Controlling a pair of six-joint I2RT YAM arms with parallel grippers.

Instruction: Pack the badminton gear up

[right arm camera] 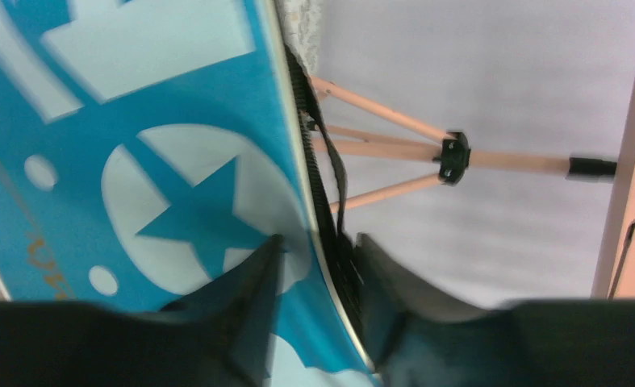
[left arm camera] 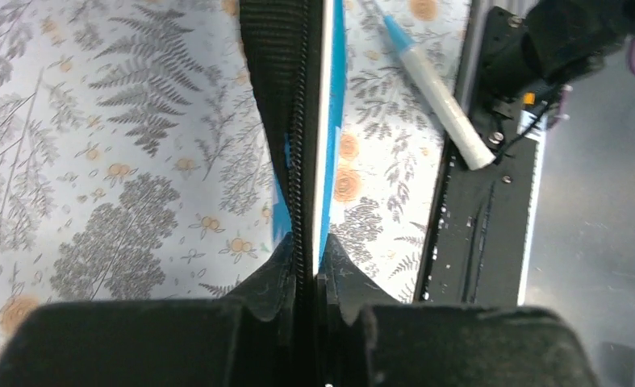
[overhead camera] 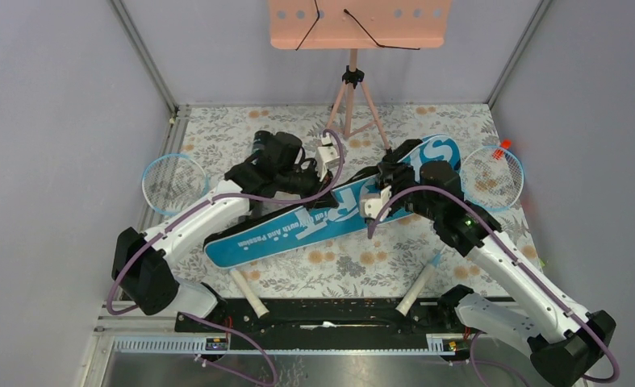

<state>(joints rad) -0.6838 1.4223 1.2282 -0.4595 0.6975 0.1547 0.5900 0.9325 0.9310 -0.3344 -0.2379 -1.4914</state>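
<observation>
The blue bag lettered SPORT lies slantwise across the floral mat. My left gripper is shut on its black zipper edge, seen in the left wrist view. My right gripper is opening around the same edge further right. In the right wrist view its jaws straddle the blue face and the zipper. One racket lies at the left, its white handle near the front. The other racket lies at the right, its handle also in the left wrist view. Shuttlecocks are out of view, and the black tube is partly hidden behind my left arm.
The pink tripod stand stands at the back middle, close behind the bag, and shows in the right wrist view. A small red item lies by the right racket. Grey walls close in both sides. A black rail runs along the front.
</observation>
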